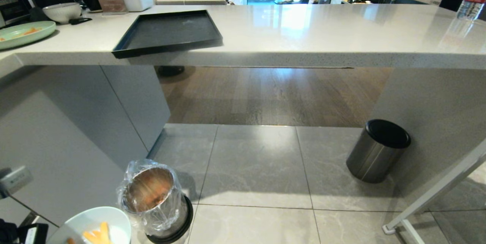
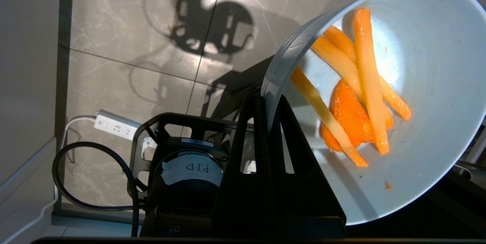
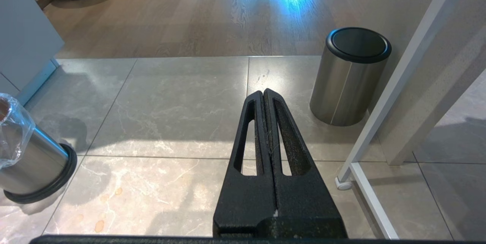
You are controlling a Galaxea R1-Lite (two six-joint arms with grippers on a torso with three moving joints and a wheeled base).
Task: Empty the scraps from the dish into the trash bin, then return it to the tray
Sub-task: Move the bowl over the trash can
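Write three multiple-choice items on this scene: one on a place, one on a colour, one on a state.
1. Where does the trash bin stand?
A. on the counter
B. on the tiled floor
C. on the tray

2. What colour is the tray?
A. black
B. white
C. green

3. How is the left gripper?
A. open above the floor
B. shut on nothing
C. shut on the dish

Key: 1 B, it stands on grey tiles below the counter. 2 A, flat black rectangle at the counter's edge. 3 C, its fingers pinch the rim, the scraps inside.
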